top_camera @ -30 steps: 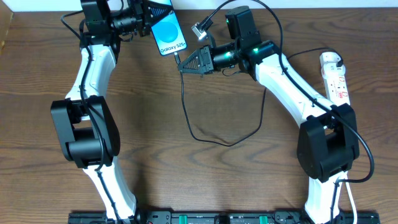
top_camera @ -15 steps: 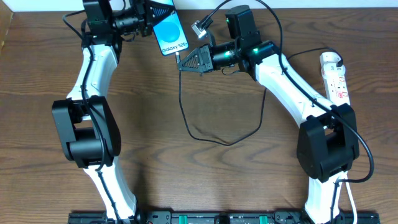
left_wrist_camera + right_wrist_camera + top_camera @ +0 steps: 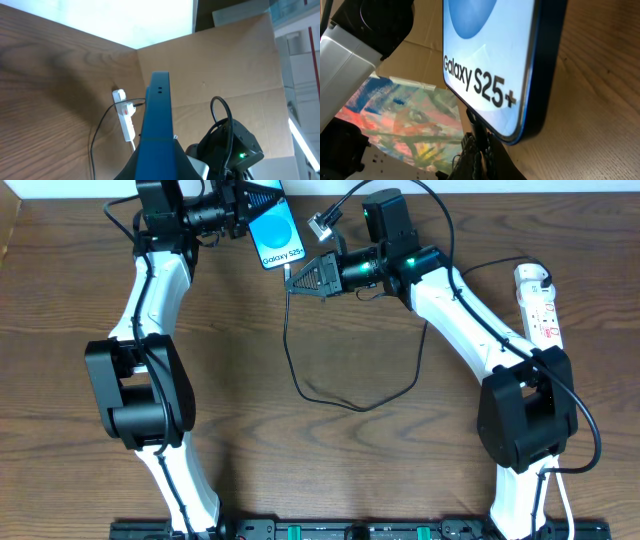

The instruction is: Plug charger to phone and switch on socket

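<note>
Phone [image 3: 279,237] nudged toward 3 o'clock; sits at table's [image 3: 400,470] 12, clamped in left gripper [image 3: 247,215]. Right gripper [image 3: 298,279] pinches charger [image 3: 288,272] tip at phone's 6 o'clock edge: square up, push straight in.

The only wording that can be read is on the phone [image 3: 490,55]: "Galaxy S25+" runs across the lower part of its screen. In the right wrist view the letters are large and dark on a pale field below a blue circle. They slant down to the right, with the plus sign nearest the phone's dark edge. In the overhead view the same line shows small and dark on the blue screen, near its lower end. The socket [image 3: 538,305] bears red marks on its white face, too small to read. The left wrist view shows the phone edge-on, with no lettering.
</note>
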Controlling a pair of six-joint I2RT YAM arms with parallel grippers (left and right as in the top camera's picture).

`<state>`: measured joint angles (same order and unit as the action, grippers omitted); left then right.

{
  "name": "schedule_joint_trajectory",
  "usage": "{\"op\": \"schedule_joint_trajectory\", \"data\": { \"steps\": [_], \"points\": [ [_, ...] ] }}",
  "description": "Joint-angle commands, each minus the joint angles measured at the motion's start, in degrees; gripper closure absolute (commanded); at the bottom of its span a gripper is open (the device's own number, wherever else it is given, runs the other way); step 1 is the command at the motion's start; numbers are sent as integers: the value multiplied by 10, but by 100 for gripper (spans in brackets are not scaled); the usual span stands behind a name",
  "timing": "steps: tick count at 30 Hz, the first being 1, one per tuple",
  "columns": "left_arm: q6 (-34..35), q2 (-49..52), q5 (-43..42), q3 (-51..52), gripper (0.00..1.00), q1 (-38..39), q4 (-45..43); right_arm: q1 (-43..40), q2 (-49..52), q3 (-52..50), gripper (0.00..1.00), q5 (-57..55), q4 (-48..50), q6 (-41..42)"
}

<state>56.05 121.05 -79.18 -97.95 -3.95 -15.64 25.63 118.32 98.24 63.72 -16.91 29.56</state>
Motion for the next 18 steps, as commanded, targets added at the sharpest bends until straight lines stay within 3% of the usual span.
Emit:
{"op": "schedule_joint_trajectory", "data": {
  "steps": [1,18],
  "points": [
    [-46,-16,-101,-4,93,14,1,-23,-19,10,99,-31,12,2],
    [-52,-15,-110,-1,93,14,1,-47,-19,10,99,0,8,2]
  ]
}}
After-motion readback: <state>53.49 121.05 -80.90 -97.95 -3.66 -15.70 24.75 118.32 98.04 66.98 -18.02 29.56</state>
